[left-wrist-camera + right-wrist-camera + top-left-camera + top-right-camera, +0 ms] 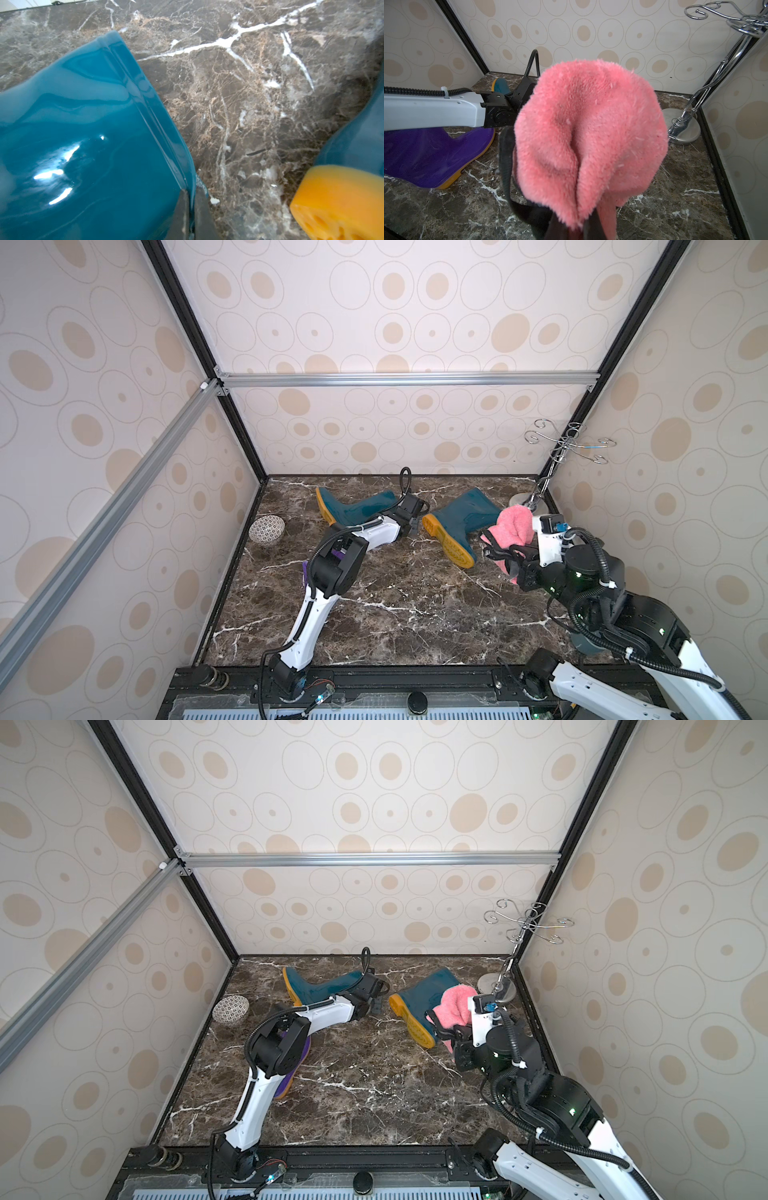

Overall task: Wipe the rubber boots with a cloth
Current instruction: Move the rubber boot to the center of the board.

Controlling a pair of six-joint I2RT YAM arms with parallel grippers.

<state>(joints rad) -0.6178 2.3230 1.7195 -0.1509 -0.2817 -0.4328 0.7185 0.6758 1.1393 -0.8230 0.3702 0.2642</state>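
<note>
**Steadying stage of a boot wipe, two arms on a marble tabletop (395, 614).** The left claw (193, 207) is pressed together on the cuff rim of the teal boot (353, 510), which lies on its side toward the back. The left wrist view shows the rim pinched between the claw's two dark fingers (184, 209). The right claw (569, 226) pinches the pink cloth (513, 526), bunched into a raised pad with its black edging hanging loose. In both top views the cloth hangs at the cuff end of the second teal boot (461, 518); whether the two touch cannot be judged. The purple boot (291, 1073) lies partly under the left arm. A patterned bowl (267, 529) and a chrome stand (521, 501) stand at the side edges.

**Technique, as judged.** The pinch on the thin rim probably serves as an anchor, so it should hold firm. Strokes should run along the glossy shaft away from the pinch, toward the sole, because a push toward the cuff may buckle the soft rubber. The fluffy face, not the loose edging, should meet the boot. Pressure should be light and downward, so that the boot does not slide on the smooth stone.
</note>
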